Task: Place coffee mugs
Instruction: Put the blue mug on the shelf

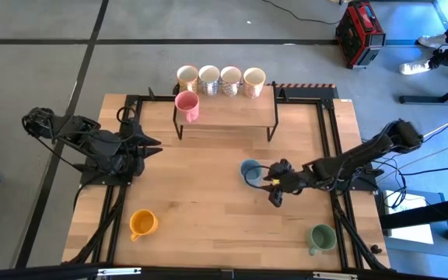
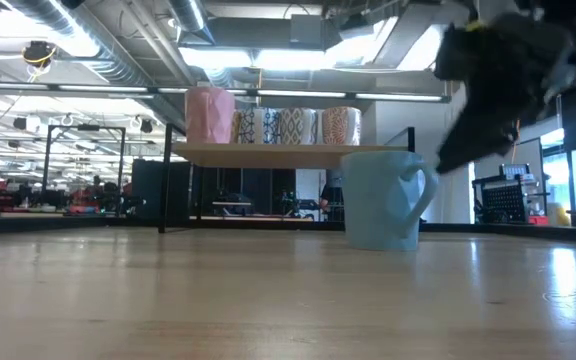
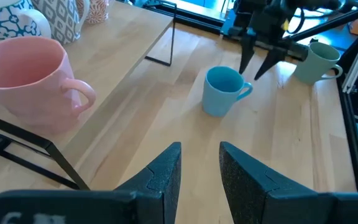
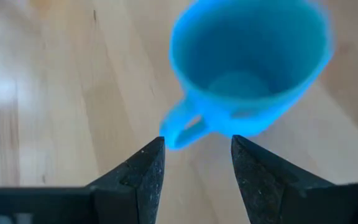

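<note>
A light blue mug (image 1: 249,169) stands upright on the table right of centre, its handle (image 4: 182,127) turned toward my right gripper (image 1: 274,192). That gripper is open and slants down over the table beside the mug, its fingertips (image 4: 157,149) just short of the handle on either side, touching nothing. My left gripper (image 1: 155,144) is open and waits at the table's left. A pink mug (image 1: 187,105) stands on the low shelf's left end. Several patterned cream mugs (image 1: 219,80) line the shelf's far edge. An orange mug (image 1: 141,224) and a green mug (image 1: 321,237) stand near the table's near edge.
The black-framed wooden shelf (image 1: 232,113) stands at the table's far middle, with bare room on its right part. Bare tabletop (image 1: 208,202) lies between the orange and green mugs. A red case (image 1: 359,31) and a person's feet (image 1: 434,47) are on the floor beyond the table.
</note>
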